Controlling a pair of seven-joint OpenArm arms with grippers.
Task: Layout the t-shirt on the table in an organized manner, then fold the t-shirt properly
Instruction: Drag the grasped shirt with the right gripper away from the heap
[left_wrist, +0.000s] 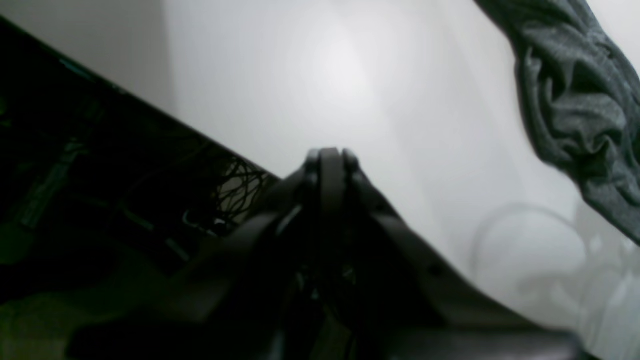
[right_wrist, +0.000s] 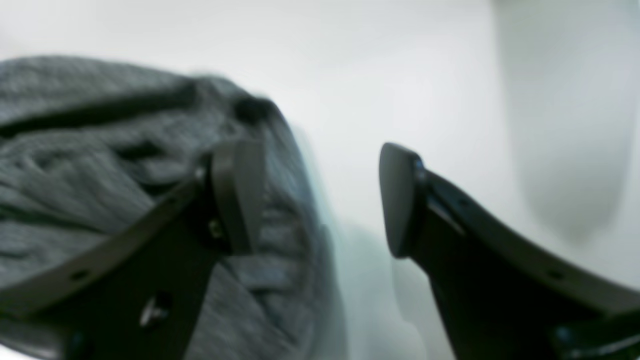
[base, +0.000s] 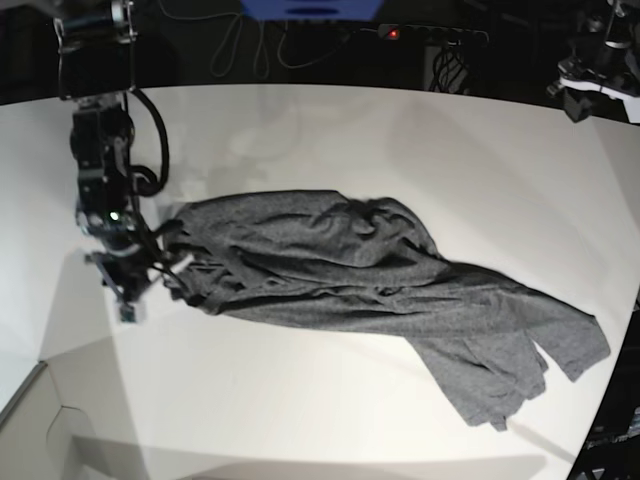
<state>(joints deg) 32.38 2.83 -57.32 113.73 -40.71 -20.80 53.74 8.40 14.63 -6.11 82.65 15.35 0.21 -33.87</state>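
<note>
The table (base: 330, 130) is a white top carrying everything in view. The t-shirt (base: 360, 270), dark heather grey, lies crumpled and stretched across its middle, one end bunched beside the right arm, the other spread toward the table's opposite edge. The right gripper (right_wrist: 320, 200) stands at the bunched end with jaws wide apart, one finger (right_wrist: 240, 195) above the cloth, nothing clamped. The left gripper (left_wrist: 330, 160) hangs above bare table, jaws together, empty, well apart from the shirt

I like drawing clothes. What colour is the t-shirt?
The t-shirt is dark heather grey, plain, no print. The base view shows it best.
</note>
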